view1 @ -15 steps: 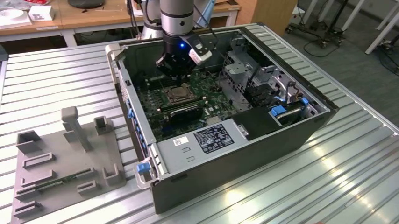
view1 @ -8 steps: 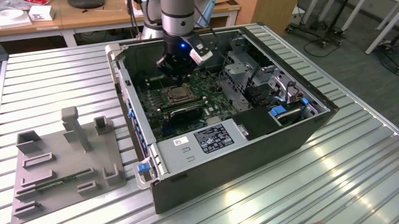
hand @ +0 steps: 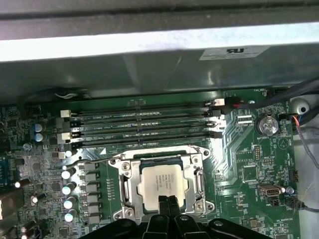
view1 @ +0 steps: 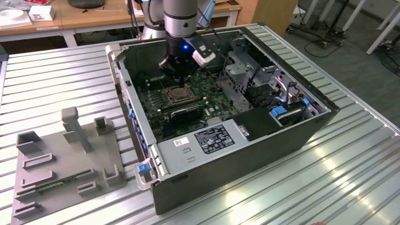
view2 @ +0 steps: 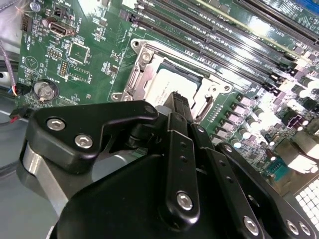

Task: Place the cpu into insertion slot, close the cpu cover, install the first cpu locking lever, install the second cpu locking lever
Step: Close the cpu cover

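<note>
When checked in both wrist views, found gripper (hand: 167,205) pinched fully together, nothing between the fingers, tips down on one edge of the cpu (hand: 164,181). Noted cpu seated flat in the insertion slot (hand: 159,160), on the green motherboard (hand: 249,164) just beside the memory slots (hand: 139,124). Noted cpu cover (hand: 128,184) apparently lying down flat, framing the chip. Judged closed tips to serve as a pusher rather than a grasp, probably bearing on chip or cover edge. Latch state of wire lever (hand: 99,153): cannot tell. Seen in exterior view reaching straight down into the open case (view1: 250,154).
</note>
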Controlling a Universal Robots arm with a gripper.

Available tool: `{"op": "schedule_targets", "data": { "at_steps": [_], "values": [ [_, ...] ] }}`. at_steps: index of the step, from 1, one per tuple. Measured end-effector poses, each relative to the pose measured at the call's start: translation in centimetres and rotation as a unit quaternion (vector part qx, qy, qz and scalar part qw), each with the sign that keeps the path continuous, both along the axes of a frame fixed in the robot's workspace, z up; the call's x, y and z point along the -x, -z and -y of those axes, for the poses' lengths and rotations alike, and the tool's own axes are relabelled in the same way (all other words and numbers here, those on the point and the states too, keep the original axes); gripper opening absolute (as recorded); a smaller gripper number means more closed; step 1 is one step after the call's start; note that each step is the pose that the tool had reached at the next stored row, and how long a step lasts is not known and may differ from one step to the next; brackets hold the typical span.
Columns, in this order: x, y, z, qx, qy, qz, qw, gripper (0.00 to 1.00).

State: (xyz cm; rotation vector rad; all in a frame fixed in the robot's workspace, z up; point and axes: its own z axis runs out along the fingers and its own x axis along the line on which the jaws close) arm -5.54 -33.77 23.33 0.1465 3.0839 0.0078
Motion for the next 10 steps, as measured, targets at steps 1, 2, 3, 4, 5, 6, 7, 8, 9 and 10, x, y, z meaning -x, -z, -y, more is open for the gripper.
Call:
{"op": "schedule_targets", "data": {
  "at_steps": [1, 2, 3, 4, 5, 6, 7, 8, 9, 10],
  "values": [
    [-0.08, 0.01, 0.00, 0.0000, 0.000, 0.0000, 1.00000, 0.11],
    [-0.12, 0.01, 0.01, 0.0000, 0.000, 0.0000, 1.00000, 0.11],
    [-0.12, 0.01, 0.01, 0.0000, 0.000, 0.0000, 1.00000, 0.11],
    [-0.12, 0.01, 0.01, 0.0001, 0.000, 0.0000, 1.00000, 0.11],
    [-0.14, 0.01, 0.01, 0.0001, 0.000, 0.0000, 1.00000, 0.11],
    [-0.15, 0.01, 0.01, 0.0000, 0.000, 0.0000, 1.00000, 0.11],
    [-0.16, 0.02, 0.01, 0.0000, 0.000, 0.0000, 1.00000, 0.11],
    [-0.16, 0.02, 0.01, 0.0001, 0.000, 0.0000, 1.00000, 0.11],
    [-0.13, 0.02, 0.01, 0.0001, 0.000, -0.0001, 1.00000, 0.11],
    [-0.11, 0.04, 0.01, 0.0001, 0.000, 0.0000, 1.00000, 0.11]
  ]
}}
